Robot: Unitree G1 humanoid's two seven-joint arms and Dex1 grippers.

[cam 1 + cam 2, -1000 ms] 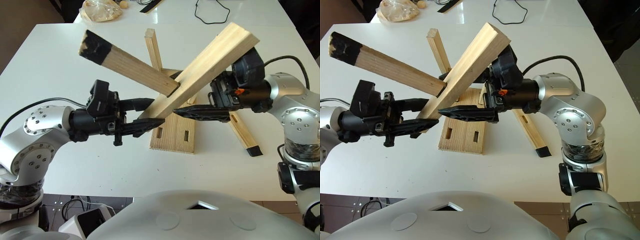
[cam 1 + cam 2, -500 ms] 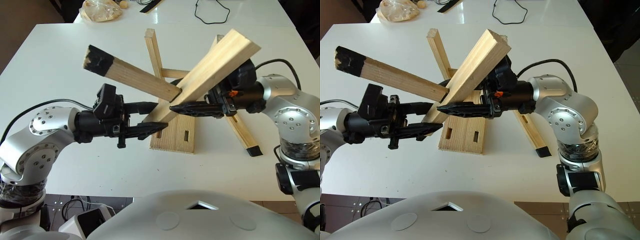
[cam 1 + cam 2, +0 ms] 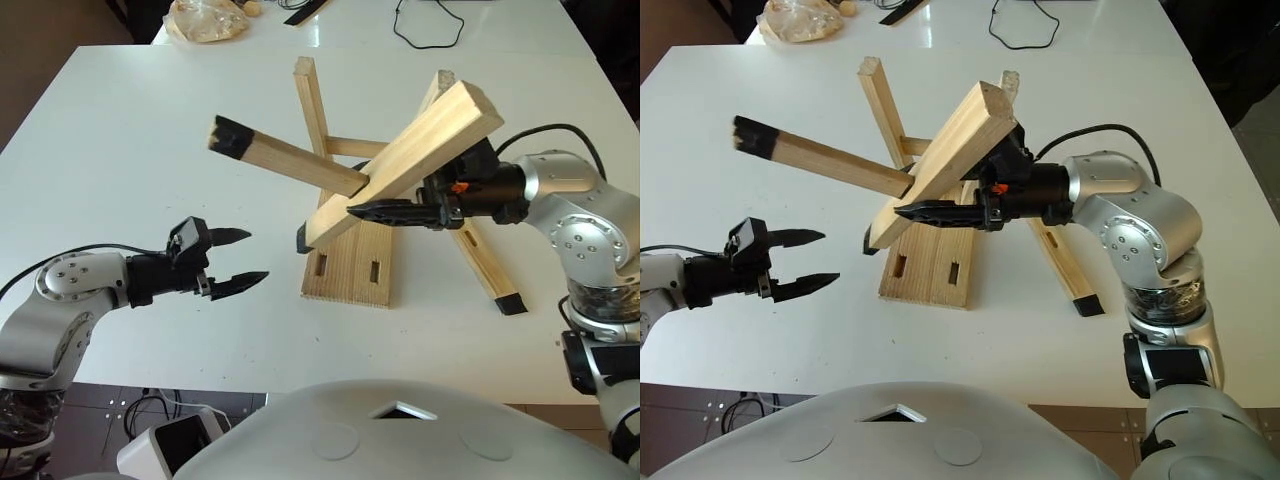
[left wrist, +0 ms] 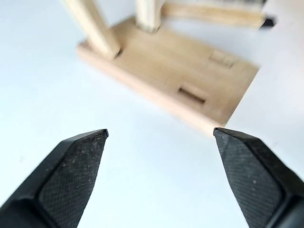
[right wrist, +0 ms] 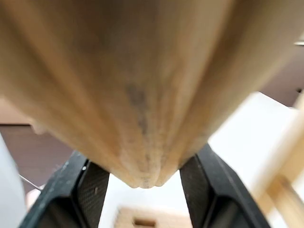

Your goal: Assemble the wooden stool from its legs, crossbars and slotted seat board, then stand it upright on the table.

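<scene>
Left gripper was withdrawn from the wide leg and was still moving, fingers apart, over the table. The leg was left clamped by right gripper alone, tilted above seat board; slotting judged pending.

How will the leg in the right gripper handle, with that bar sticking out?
Probably stiff: the leg looks like solid wood. It may twist in the right gripper, since the black-tipped bar juts out sideways from the grip.
</scene>
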